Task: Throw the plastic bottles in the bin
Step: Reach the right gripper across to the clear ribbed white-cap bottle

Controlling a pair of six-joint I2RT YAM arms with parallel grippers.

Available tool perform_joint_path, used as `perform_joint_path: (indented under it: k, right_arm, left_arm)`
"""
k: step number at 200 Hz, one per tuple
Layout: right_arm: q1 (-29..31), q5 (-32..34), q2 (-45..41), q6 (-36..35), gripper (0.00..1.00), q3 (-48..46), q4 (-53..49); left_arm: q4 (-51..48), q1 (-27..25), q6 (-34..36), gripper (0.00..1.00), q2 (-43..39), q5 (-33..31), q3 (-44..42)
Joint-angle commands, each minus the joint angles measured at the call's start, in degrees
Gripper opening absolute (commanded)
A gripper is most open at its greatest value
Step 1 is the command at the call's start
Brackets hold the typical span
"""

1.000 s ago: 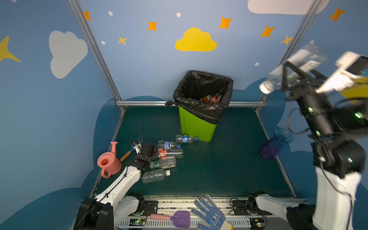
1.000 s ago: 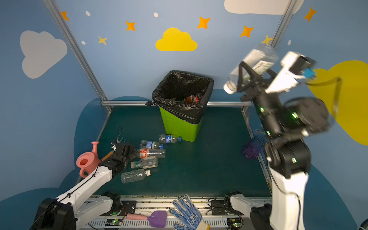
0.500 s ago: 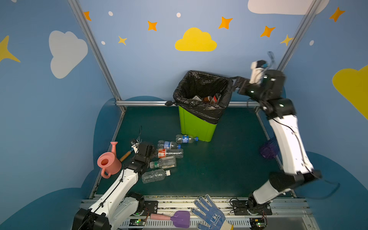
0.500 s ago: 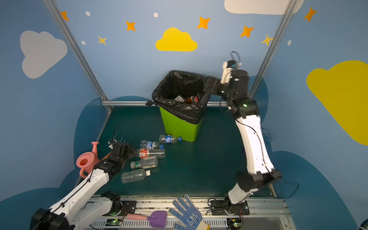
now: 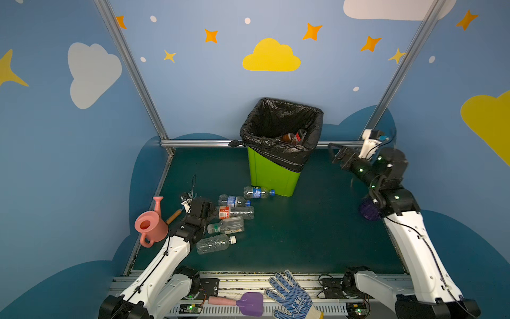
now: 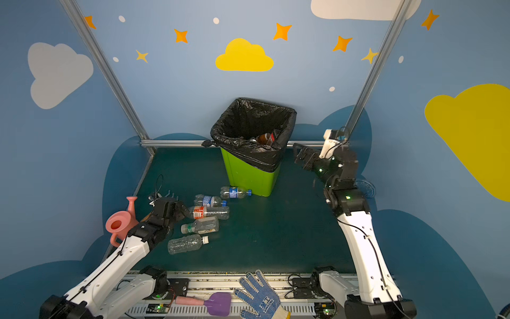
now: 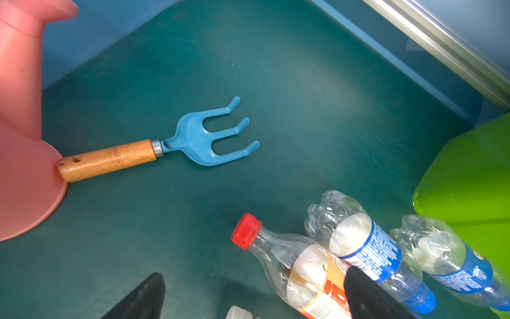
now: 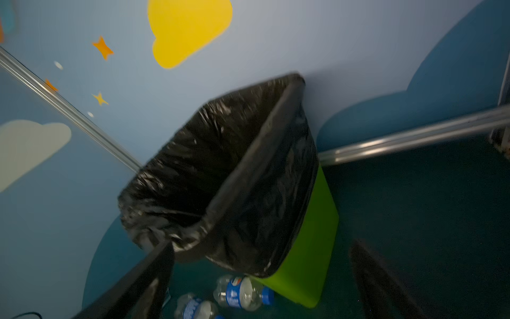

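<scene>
The lime-green bin [image 5: 271, 178] [image 6: 248, 176] [image 8: 311, 248] with its black bag stands at the back, and a brown bottle [image 5: 289, 136] shows inside. Several plastic bottles lie on the floor left of it, among them a blue-labelled one [image 5: 258, 192] [image 8: 242, 292] and a red-capped one [image 5: 236, 212] [image 7: 298, 265]. My left gripper [image 5: 209, 210] [image 7: 254, 292] is open and low, with the red-capped bottle's body between its fingers, untouched as far as I can see. My right gripper [image 5: 338, 156] [image 6: 300, 156] [image 8: 262, 256] hangs open and empty just right of the bin's rim.
A pink watering can [image 5: 150, 226] and a blue hand rake [image 7: 204, 135] lie left of my left gripper. A purple vase [image 5: 368, 211] sits behind the right arm. A glove [image 5: 292, 295] and a purple trowel [image 5: 248, 302] rest on the front rail.
My right arm swung down from high on the right, let go of a clear bottle over the bin, and drew back beside it, open. The left gripper barely moved.
</scene>
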Motion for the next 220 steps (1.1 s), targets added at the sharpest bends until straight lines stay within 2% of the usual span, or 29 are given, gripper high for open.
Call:
perform_joint_path:
  k: [1,24,48,79,115,159,220]
  right_arm:
    - [7.57,-0.65,-4.49,-3.29,0.98,-3.49,4.36]
    - [16.71,1.03,-3.16,-4.44,0.97,-9.72,7.28]
    - [27.10,3.18,1.49,-7.52,0.97,-13.47,12.38]
    - [41.29,8.78,12.31,-14.99,0.97,-10.32,12.21]
    - [53.44,7.81,28.00,-24.11,0.96,-1.15,9.10]
    - [61.13,5.84,42.67,-32.41,0.89,13.56,-3.60]
    - [63.64,7.12,54.52,-36.70,0.88,24.91,-13.26]
  left_arm:
    - [-2.26,0.67,-0.08,1.00,0.00,-2.60,2.63]
    - [-3.27,2.48,1.08,1.00,-0.22,-2.74,4.45]
    - [-4.48,6.74,3.41,1.00,-0.50,-0.41,6.60]
    - [-6.67,12.65,5.56,1.00,-0.74,3.13,9.99]
    - [-6.95,16.22,6.79,1.00,-0.40,6.74,12.34]
    - [-9.59,17.28,8.26,1.00,0.98,7.13,15.39]
    - [-10.50,18.27,9.08,1.00,1.27,9.34,17.19]
